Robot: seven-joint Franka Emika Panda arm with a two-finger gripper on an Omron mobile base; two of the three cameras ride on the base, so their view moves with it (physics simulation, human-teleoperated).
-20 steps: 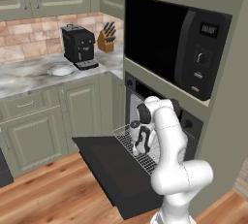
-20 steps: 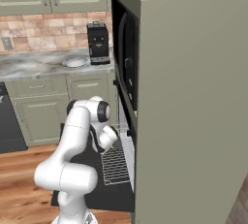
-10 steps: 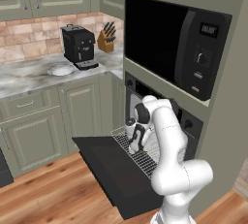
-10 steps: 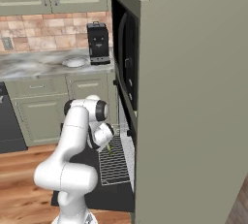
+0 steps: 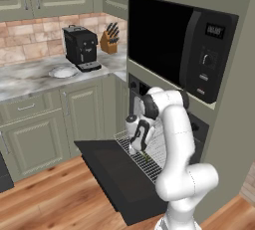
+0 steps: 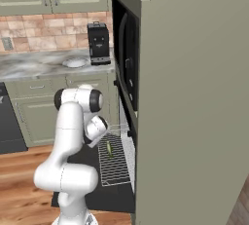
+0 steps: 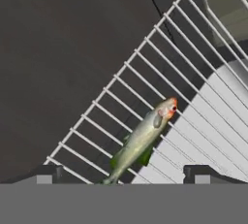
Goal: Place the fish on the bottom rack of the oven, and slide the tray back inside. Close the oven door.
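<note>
One fish (image 7: 141, 143) flat on pulled-out wire rack (image 7: 193, 106) above dropped oven door (image 5: 117, 172).

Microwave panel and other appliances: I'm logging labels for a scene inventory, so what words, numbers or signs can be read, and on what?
Microwave display: pale marks, too small and blurred to read.
Microwave buttons under its dial: no legible marks.
Coffee machine: no readable brand or label.
Oven control strip: no legible text.
No text can be quoted.

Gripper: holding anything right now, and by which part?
Nothing is held. The gripper has its jaws open, and the small greenish-yellow fish lies loose on the silver wire-grid rack.
</note>
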